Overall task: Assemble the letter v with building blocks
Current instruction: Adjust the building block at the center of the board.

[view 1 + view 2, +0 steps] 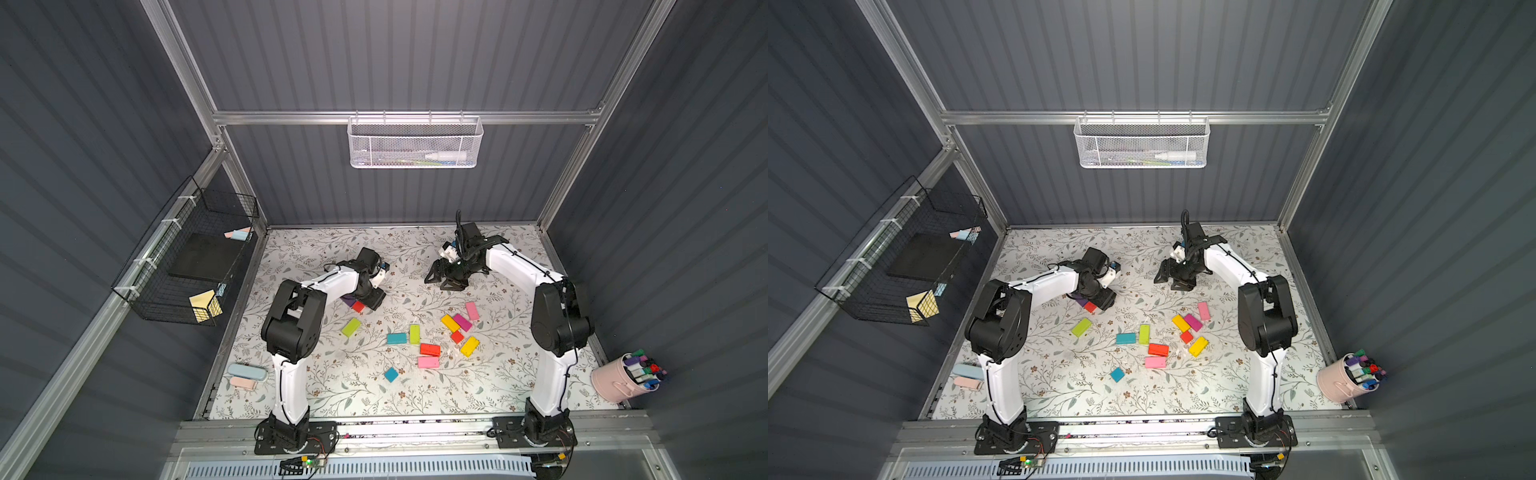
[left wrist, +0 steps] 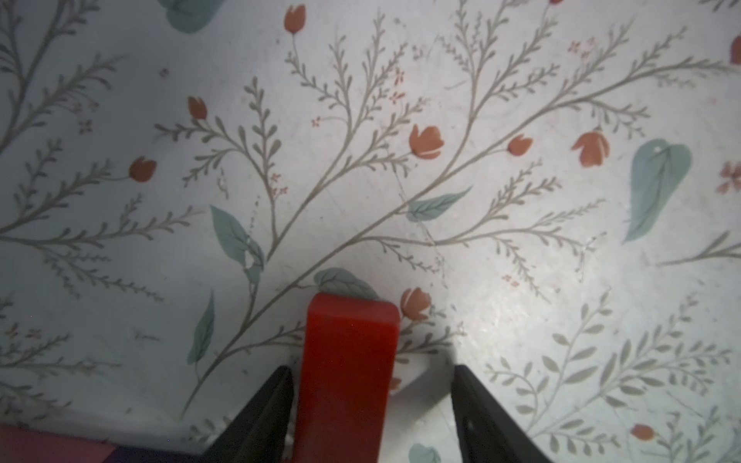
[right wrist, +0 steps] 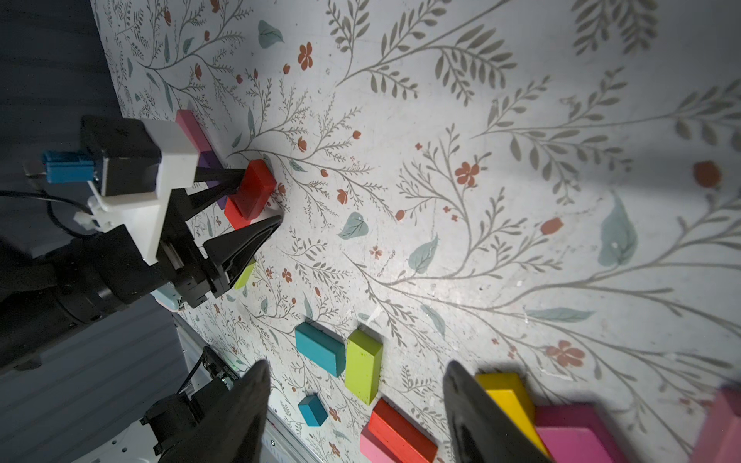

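Note:
My left gripper point(image 2: 372, 368) is down at the mat on the left, open around a red block point(image 2: 349, 360). One finger point(image 2: 268, 401) lies close along the block's side, and a gap shows at the other finger. A purple block point(image 3: 210, 160) and a magenta one point(image 3: 192, 124) lie right behind the red block point(image 1: 358, 306). My right gripper point(image 3: 356, 364) hangs open and empty above the mat at the back right point(image 1: 436, 282). The other building blocks lie loose mid-table: lime point(image 1: 351, 327), teal point(image 1: 396, 338), red point(image 1: 429, 349), pink point(image 1: 428, 362), yellow point(image 1: 450, 323).
A pink bucket of markers point(image 1: 613, 380) stands at the front right. Two pastel cases point(image 1: 247, 371) lie at the front left by the left arm's base. A black wire basket point(image 1: 187, 257) hangs on the left wall and a white mesh basket point(image 1: 415, 143) on the back wall.

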Action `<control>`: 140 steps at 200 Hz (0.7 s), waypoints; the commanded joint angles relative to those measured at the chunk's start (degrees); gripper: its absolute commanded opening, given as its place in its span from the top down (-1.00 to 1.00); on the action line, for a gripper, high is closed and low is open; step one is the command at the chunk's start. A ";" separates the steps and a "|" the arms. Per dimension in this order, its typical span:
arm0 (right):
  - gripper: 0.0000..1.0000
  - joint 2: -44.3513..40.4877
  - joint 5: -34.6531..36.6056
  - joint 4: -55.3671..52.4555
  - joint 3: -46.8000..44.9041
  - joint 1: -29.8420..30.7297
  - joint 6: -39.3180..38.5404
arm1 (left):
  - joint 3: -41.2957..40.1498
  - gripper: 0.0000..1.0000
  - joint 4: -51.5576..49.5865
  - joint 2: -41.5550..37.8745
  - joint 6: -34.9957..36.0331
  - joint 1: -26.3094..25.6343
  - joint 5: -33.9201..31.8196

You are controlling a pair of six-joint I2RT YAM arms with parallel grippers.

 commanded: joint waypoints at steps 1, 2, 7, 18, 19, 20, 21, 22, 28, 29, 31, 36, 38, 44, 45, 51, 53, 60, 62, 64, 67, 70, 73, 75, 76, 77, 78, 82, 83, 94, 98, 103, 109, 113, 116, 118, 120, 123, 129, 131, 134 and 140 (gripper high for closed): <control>-0.37 0.17 -0.41 -1.61 -0.01 -0.24 -0.41 | 0.42 -0.28 -0.90 0.13 -1.47 0.31 0.20; -0.36 0.16 -0.39 -1.63 -0.06 -0.22 -0.41 | 0.38 -0.28 -0.91 0.11 -1.45 0.34 0.20; -0.36 0.08 -0.23 -1.60 -0.02 -0.19 -0.41 | 0.38 -0.29 -0.90 0.26 -1.56 0.30 0.11; -0.36 0.01 -0.19 -1.54 -0.01 -0.21 -0.33 | 0.59 -0.24 -0.91 0.77 -1.62 0.28 0.28; -0.36 0.03 -0.14 -1.55 -0.01 -0.21 -0.28 | 0.64 -0.24 -0.87 0.83 -1.66 0.33 0.33; -0.36 0.05 -0.12 -1.55 -0.01 -0.21 -0.26 | 0.66 -0.23 -0.89 0.94 -1.63 0.35 0.35; -0.36 0.05 -0.15 -1.60 0.03 -0.21 -0.29 | 0.72 -0.23 -0.90 1.00 -1.58 0.36 0.36; -0.36 0.06 -0.17 -1.58 0.05 -0.21 -0.26 | 0.79 -0.22 -0.95 1.07 -1.55 0.32 0.37; -0.36 0.13 -0.18 -1.57 0.14 -0.16 -0.16 | 1.09 -0.21 -1.00 1.55 -1.44 0.29 0.37; -0.37 0.14 -0.23 -1.56 0.15 -0.19 -0.15 | 1.16 -0.21 -1.00 1.65 -1.43 0.33 0.37; -0.37 0.19 -0.26 -1.56 0.16 -0.20 -0.11 | 1.20 -0.19 -1.00 1.82 -1.43 0.31 0.37; -0.36 0.26 -0.27 -1.55 0.24 -0.20 -0.07 | 1.35 -0.16 -1.07 2.39 -1.46 0.31 0.18; -0.36 0.31 -0.34 -1.56 0.25 -0.21 -0.06 | 1.38 -0.14 -1.08 2.62 -1.42 0.31 -0.01; -0.36 0.40 -0.36 -1.64 0.34 -0.17 0.02 | 1.61 -0.12 -1.05 3.29 -1.44 0.31 -0.31; -0.36 0.41 -0.36 -1.64 0.34 -0.24 0.02 | 1.59 -0.11 -1.07 3.36 -1.44 0.29 -0.37; -0.36 0.41 -0.36 -1.67 0.34 -0.21 0.03 | 1.57 -0.09 -1.09 3.89 -1.46 0.28 -0.54; -0.36 0.41 -0.34 -1.67 0.34 -0.21 0.03 | 1.61 -0.08 -1.02 4.05 -1.48 0.35 -0.58; -0.35 0.32 -0.27 -1.81 0.29 -0.12 -0.01 | 1.48 -0.05 -0.82 4.42 -1.73 0.34 -0.75; -0.35 0.24 -0.27 -1.82 0.26 -0.16 -0.05 | 1.48 -0.04 -0.76 4.47 -1.81 0.34 -0.77; -0.36 0.24 -0.27 -1.82 0.25 -0.20 -0.06 | 1.48 -0.03 -0.74 4.53 -1.86 0.36 -0.72; -0.35 0.17 -0.21 -1.88 0.18 -0.16 -0.06 | 1.42 -0.02 -0.66 4.57 -1.87 0.41 -0.76; -0.35 0.15 -0.19 -1.86 0.16 -0.19 -0.06 | 1.42 -0.02 -0.59 4.69 -1.87 0.37 -0.77; -0.35 0.04 -0.19 -1.90 0.08 -0.16 -0.06 | 1.40 -0.01 -0.57 4.80 -1.95 0.45 -0.81; -0.35 0.00 -0.08 -1.91 0.08 -0.20 -0.11 | 1.39 0.00 -0.50 4.83 -1.96 0.45 -0.85; -0.35 -0.02 -0.09 -1.91 0.07 -0.16 -0.08 | 1.39 0.00 -0.44 4.88 -1.96 0.45 -0.90; -0.35 -0.07 -0.09 -1.87 0.07 -0.14 -0.12 | 1.39 0.01 -0.46 4.90 -1.96 0.54 -0.88; -0.35 -0.07 -0.10 -1.89 0.03 -0.13 -0.09 | 1.39 0.02 -0.42 4.91 -2.00 0.54 -0.91; -0.35 -0.15 0.00 -1.99 -0.01 -0.16 -0.07 | 1.39 0.04 -0.31 5.08 -2.05 0.75 -1.07; -0.35 -0.18 0.00 -1.99 -0.01 -0.18 -0.07 | 1.39 0.05 -0.31 5.09 -2.05 0.74 -1.10; -0.35 -0.20 0.04 -1.95 -0.01 -0.15 0.03 | 1.48 0.13 -0.20 5.52 -2.15 1.15 -1.68; -0.35 -0.13 -0.01 -1.96 -0.03 -0.20 -0.02 | 1.56 0.17 -0.21 5.71 -2.22 1.38 -1.85; -0.35 -0.15 -0.01 -2.08 -0.01 -0.18 0.02 | 1.57 0.21 -0.21 5.82 -2.22 1.62 -2.07; -0.35 -0.13 -0.01 -2.04 0.03 -0.14 0.02 | 1.66 0.26 -0.21 5.97 -2.22 1.92 -2.30; -0.35 -0.12 -0.04 -2.16 0.07 -0.19 0.03 | 1.82 0.28 -0.26 6.11 -2.22 2.09 -2.39; -0.35 -0.17 0.00 -2.17 0.07 -0.21 0.03 | 1.75 0.29 -0.29 6.18 -2.22 2.24 -2.48; -0.35 -0.15 0.01 -2.17 0.07 -0.23 0.03 | 1.81 0.30 -0.30 6.18 -2.22 2.37 -2.56; -0.35 -0.17 0.00 -2.17 0.14 -0.17 0.03 | 1.83 0.31 -0.30 6.18 -2.18 2.43 -2.71; -0.35 -0.14 -0.01 -2.25 0.16 -0.18 0.03 | 1.83 0.33 -0.30 6.17 -2.22 2.47 -2.97; -0.35 -0.12 0.02 -2.33 0.20 -0.21 -0.06 | 1.83 0.39 -0.21 6.25 -2.22 2.63 -3.35; -0.35 -0.18 0.04 -2.28 0.19 -0.21 -0.06 | 1.83 0.42 -0.26 6.29 -2.22 2.69 -3.39; -0.35 -0.18 0.07 -2.32 0.31 -0.21 -0.06 | 1.81 0.44 -0.29 6.33 -2.25 2.81 -3.35; -0.35 -0.07 0.17 -2.43 0.34 -0.22 -0.06 | 1.83 0.46 -0.26 6.41 -2.23 2.96 -3.55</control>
